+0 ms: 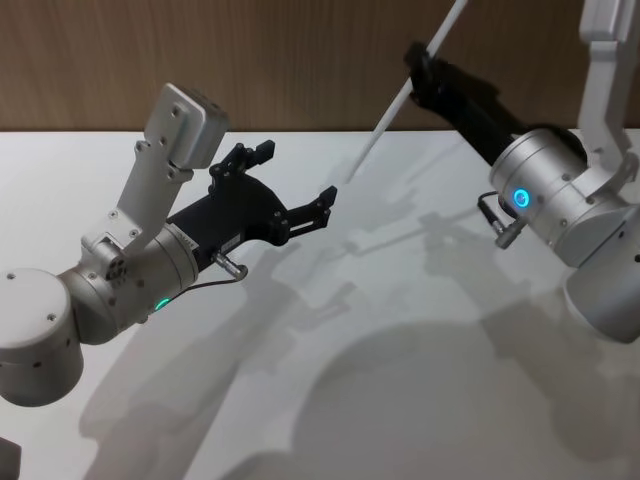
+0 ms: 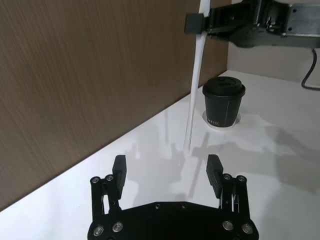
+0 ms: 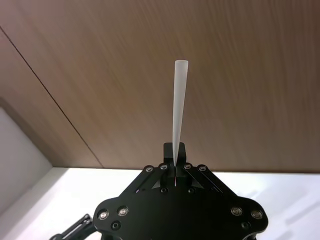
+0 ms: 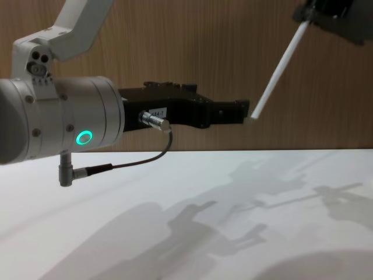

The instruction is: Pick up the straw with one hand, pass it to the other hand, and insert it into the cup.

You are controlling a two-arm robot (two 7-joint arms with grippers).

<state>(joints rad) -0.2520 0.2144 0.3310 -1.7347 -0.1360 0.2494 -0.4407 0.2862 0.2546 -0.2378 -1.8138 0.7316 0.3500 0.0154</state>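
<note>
My right gripper point(image 1: 418, 62) is raised at the back right, shut on the upper part of the white straw point(image 1: 395, 110). The straw slants down and left, in the air above the table. Its lower end hangs just beyond the fingertips of my left gripper point(image 1: 292, 175), without touching them. The left gripper point(image 2: 166, 170) is open with nothing between its fingers, and the straw point(image 2: 196, 85) hangs ahead of the gap. A black cup point(image 2: 223, 102) with a black lid stands on the table behind the straw. In the right wrist view the straw point(image 3: 178, 110) sticks out from the shut right gripper point(image 3: 175, 150).
The white table point(image 1: 400, 340) runs back to a brown wooden wall point(image 1: 300, 60). The cup stands close to that wall on a white round mark. A thin black cable point(image 4: 134, 160) loops under my left wrist.
</note>
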